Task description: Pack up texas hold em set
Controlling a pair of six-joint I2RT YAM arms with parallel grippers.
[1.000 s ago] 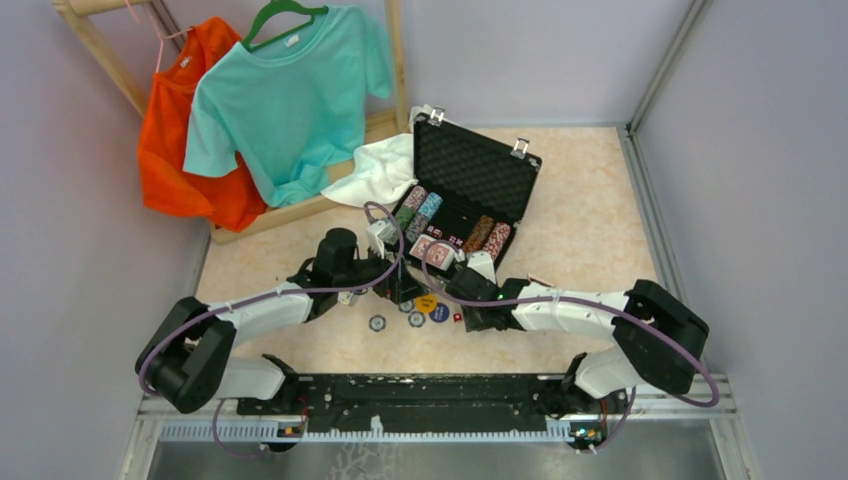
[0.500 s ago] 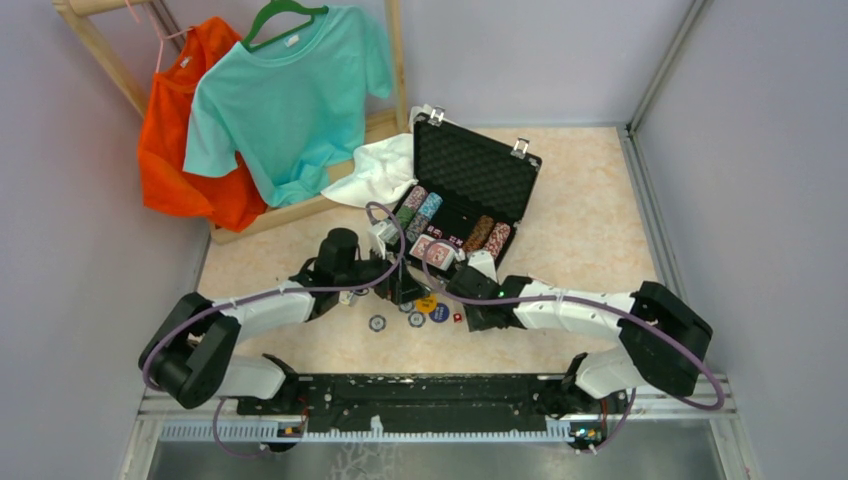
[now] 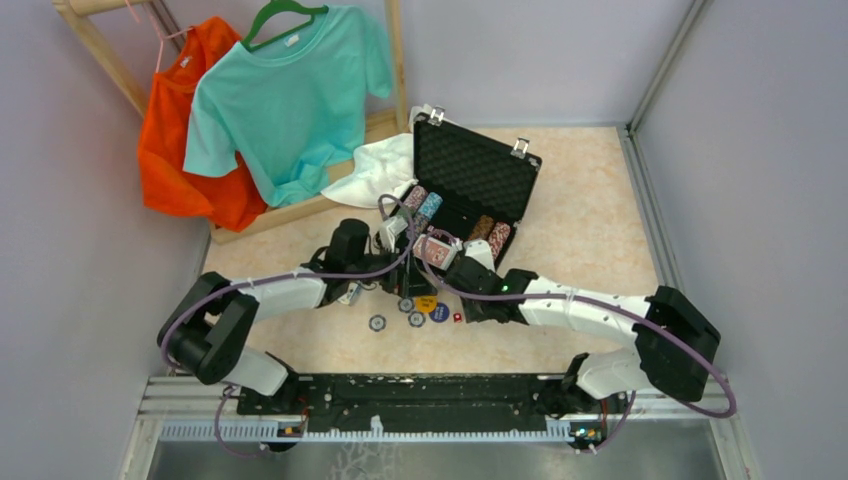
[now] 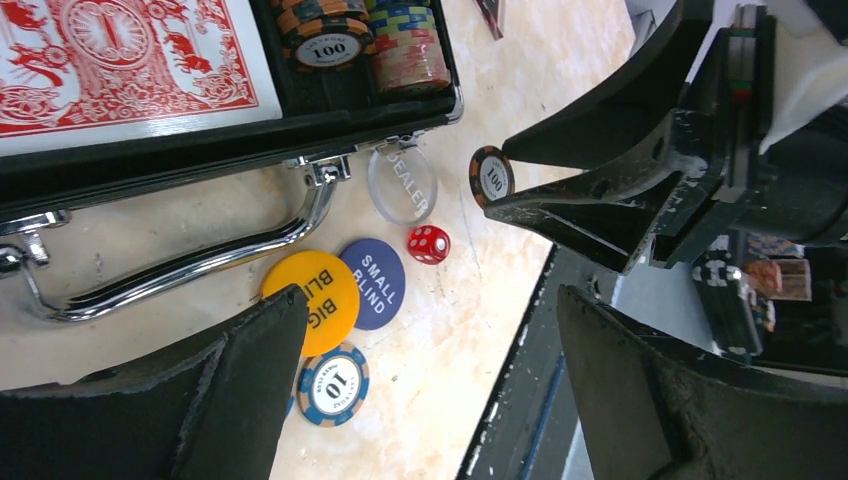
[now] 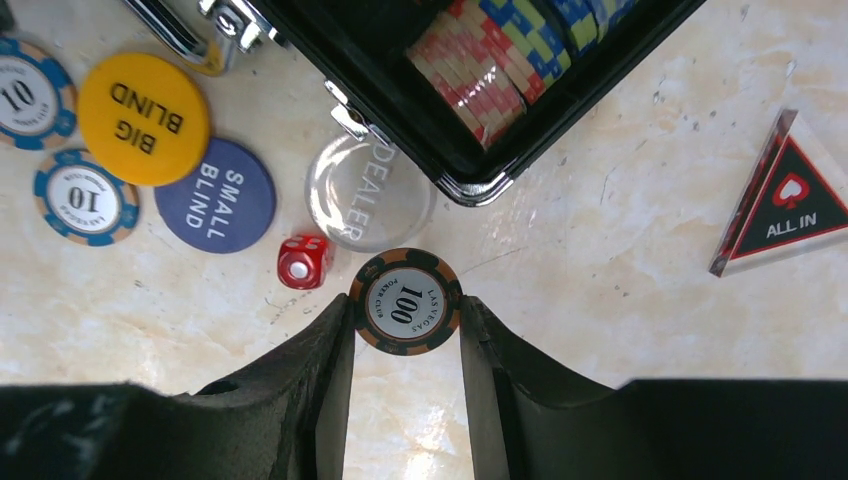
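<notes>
Right gripper (image 5: 405, 312) clenched on a round black-and-orange "100" poker chip (image 4: 492, 177), pinched by the rim only. It hangs over the table just on the near side of the open black hinged case with silver corners (image 3: 470, 185), which sits mid-table toward the far edge. Left gripper (image 4: 430, 400) released, empty, close alongside. Risks: the chip could swivel or squirt loose onto the clear round dealer button (image 5: 368, 193) or the red die (image 5: 303, 262). Both my arms crowd the case front and may knock.

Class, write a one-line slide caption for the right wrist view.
Right gripper pinches a black-and-orange 100 poker chip near a red die and clear round dealer button.
</notes>
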